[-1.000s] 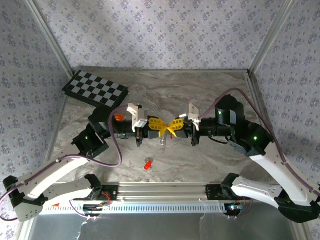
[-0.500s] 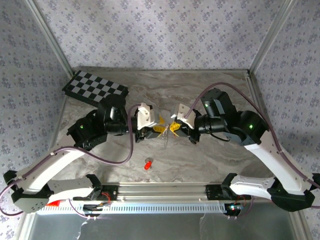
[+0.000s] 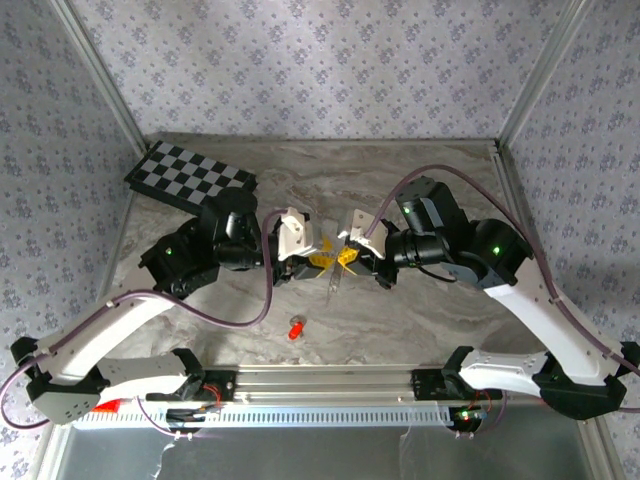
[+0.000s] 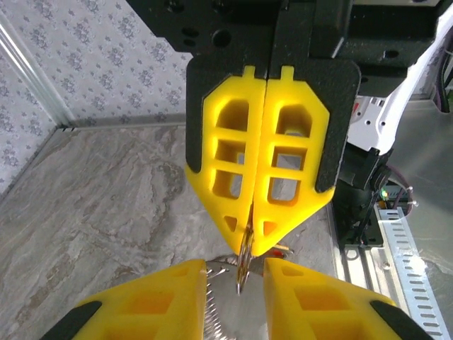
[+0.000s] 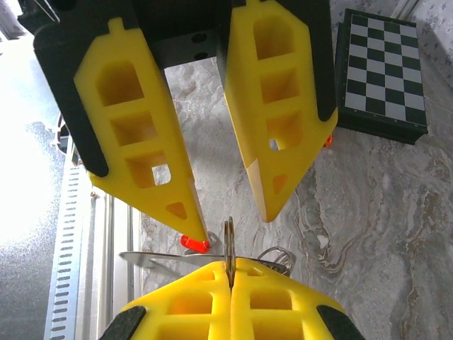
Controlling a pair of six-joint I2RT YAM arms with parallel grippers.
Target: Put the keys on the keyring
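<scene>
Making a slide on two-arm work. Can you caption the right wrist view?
Right gripper shut on the keyring, edge-on, facing the open left gripper; a red key lies on the table.

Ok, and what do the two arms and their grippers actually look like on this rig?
The left arm and right arm match. Each has white shells on the lower links, black joint housings with small green lights, and a purplish cable running along it. The left gripper and right gripper have black bodies and bright yellow, wedge-shaped fingers with rectangular cut-outs.
</scene>
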